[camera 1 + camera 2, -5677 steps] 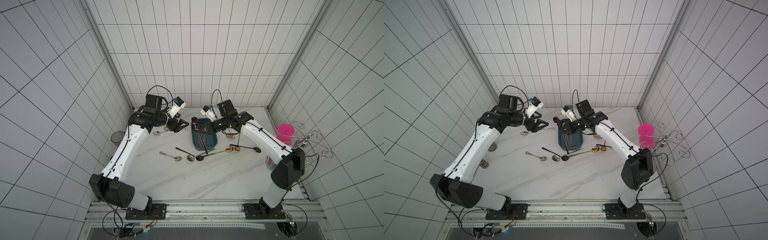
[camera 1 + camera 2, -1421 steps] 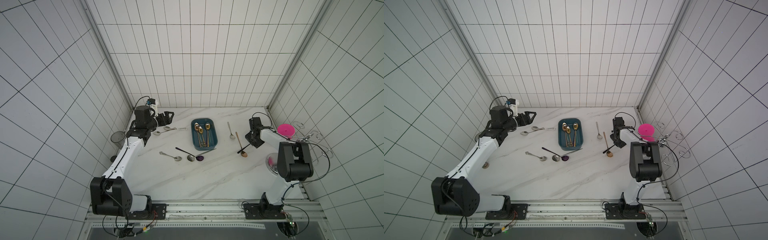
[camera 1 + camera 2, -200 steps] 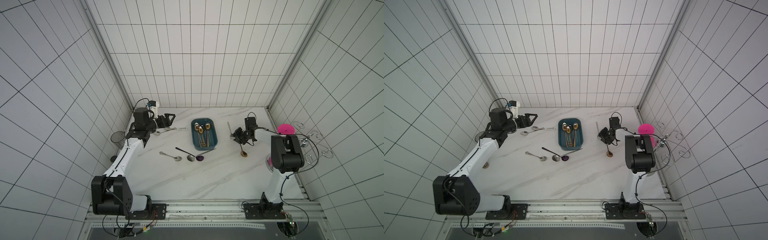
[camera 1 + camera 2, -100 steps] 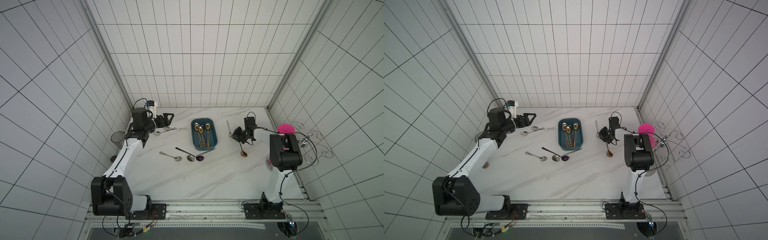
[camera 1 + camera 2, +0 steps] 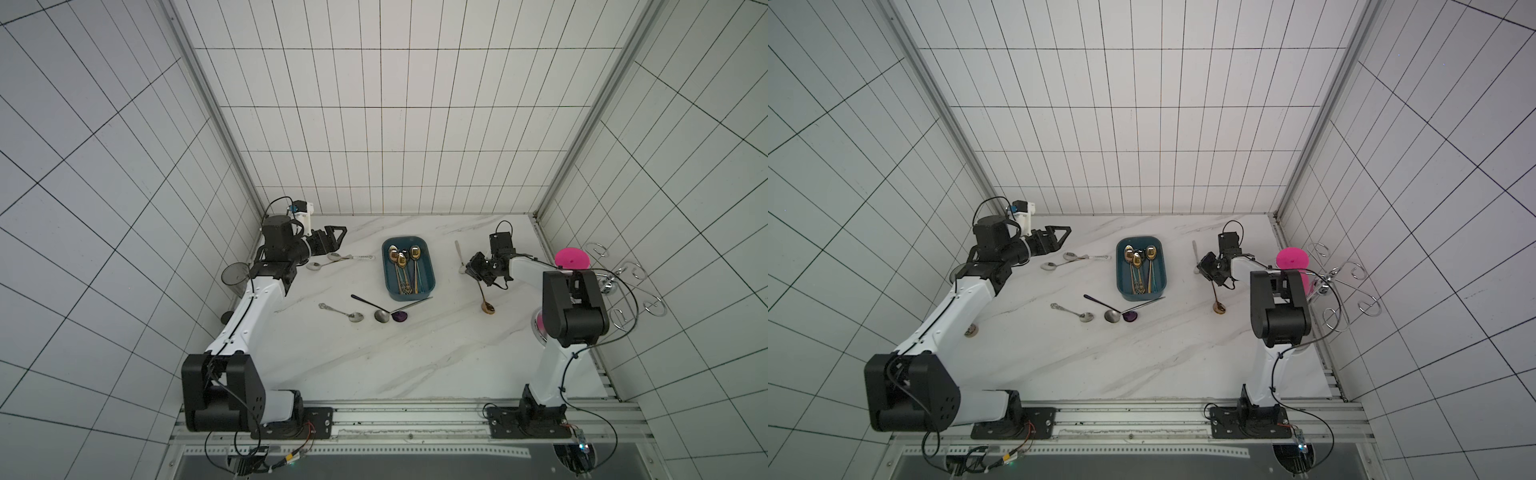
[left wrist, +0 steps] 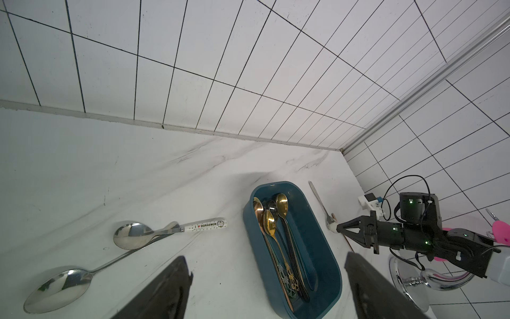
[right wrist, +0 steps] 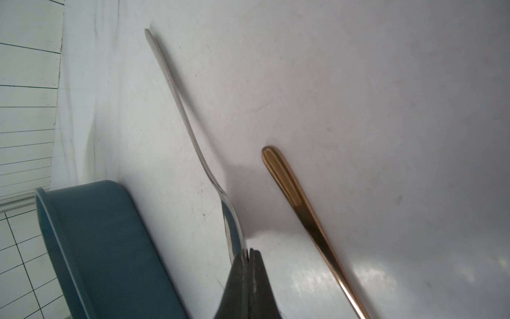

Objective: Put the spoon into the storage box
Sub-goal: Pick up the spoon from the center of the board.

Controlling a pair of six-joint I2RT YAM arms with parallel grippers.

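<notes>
The dark teal storage box [image 5: 386, 274] [image 5: 1120, 278] [image 6: 254, 248] [image 7: 105, 248] lies mid-table with several gold and dark spoons in it. To its right a silver spoon [image 5: 458, 255] [image 5: 1195, 257] [image 6: 320, 201] [image 7: 179, 105] rests on the marble. My right gripper [image 5: 468, 271] [image 5: 1201, 265] [image 6: 338, 227] [image 7: 249, 252] is shut, its tips low against that spoon's bowl. The fingers meet with hardly a gap, and the bowl's edge runs in between them; they pinch the spoon by its rim. My left gripper [image 5: 340, 236] [image 5: 1065, 235] [image 6: 265, 255] hangs open and empty left of the box.
A gold spoon [image 5: 484, 295] [image 7: 303, 215] lies just right of the silver one. Two silver spoons [image 5: 332, 259] [image 6: 132, 234] sit under the left gripper, and three more [image 5: 370, 307] lie in front of the box. A pink cup [image 5: 571, 259] and a wire rack [image 5: 623, 291] stand at the right edge, and a grey tumbler [image 5: 235, 275] at the left wall.
The right gripper's jaws have closed at the silver spoon's bowl. The spoon lies where it was, and the left arm has hardly moved.
</notes>
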